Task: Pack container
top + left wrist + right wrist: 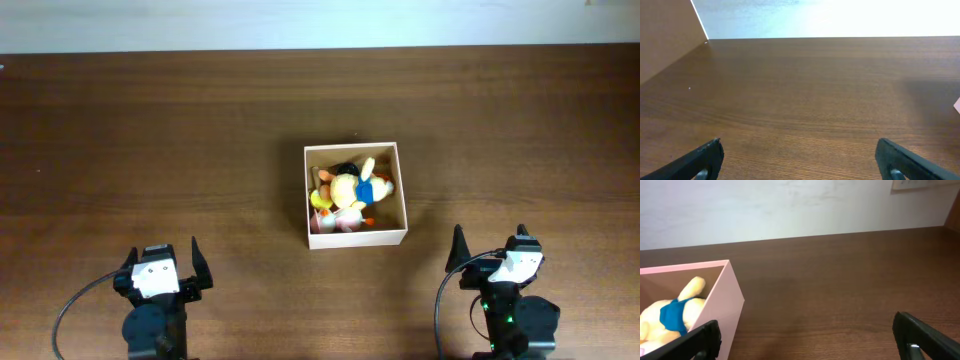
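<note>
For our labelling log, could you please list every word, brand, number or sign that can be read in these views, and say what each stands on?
No text can be read in any of the views.
The container: plain walls, no print visible.
The toys inside it: no legible tag or lettering.
The pale panel on the back wall, in the right wrist view: it may carry marks, but it is too blurred to read.

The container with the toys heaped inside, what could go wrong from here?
The toys lie heaped in the container, so a gripper reaching in might snag one and drag it out. Nothing holds the container: both the left gripper and the right gripper are open and clear of it, so a nudge on a wall could slide it across the table.
</note>
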`<state>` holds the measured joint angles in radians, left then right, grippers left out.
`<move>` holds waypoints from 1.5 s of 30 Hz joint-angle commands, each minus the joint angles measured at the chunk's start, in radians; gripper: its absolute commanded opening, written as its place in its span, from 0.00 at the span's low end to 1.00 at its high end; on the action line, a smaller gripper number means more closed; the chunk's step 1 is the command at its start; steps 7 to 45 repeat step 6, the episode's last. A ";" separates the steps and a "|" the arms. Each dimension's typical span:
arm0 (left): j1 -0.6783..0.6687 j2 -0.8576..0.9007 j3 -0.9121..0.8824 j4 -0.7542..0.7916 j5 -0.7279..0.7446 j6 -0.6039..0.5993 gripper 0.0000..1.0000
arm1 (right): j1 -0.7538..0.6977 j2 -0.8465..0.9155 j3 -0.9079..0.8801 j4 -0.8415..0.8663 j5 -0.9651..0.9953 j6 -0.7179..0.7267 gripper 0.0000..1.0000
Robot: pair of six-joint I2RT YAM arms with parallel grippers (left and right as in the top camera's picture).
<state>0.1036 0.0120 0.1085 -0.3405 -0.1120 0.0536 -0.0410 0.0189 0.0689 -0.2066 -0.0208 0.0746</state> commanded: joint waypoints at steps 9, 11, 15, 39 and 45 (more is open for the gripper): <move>-0.002 -0.007 -0.004 0.000 -0.008 0.016 0.99 | 0.009 0.003 -0.008 0.002 -0.010 -0.008 0.99; -0.002 -0.007 -0.004 0.000 -0.008 0.016 0.99 | 0.009 0.003 -0.008 0.002 -0.010 -0.008 0.99; -0.002 -0.007 -0.004 0.000 -0.008 0.016 0.99 | 0.009 0.003 -0.008 0.002 -0.010 -0.008 0.99; -0.002 -0.007 -0.004 0.000 -0.008 0.016 0.99 | 0.009 0.003 -0.008 0.002 -0.010 -0.008 0.99; -0.002 -0.007 -0.004 0.000 -0.008 0.016 0.99 | 0.009 0.003 -0.008 0.002 -0.010 -0.008 0.99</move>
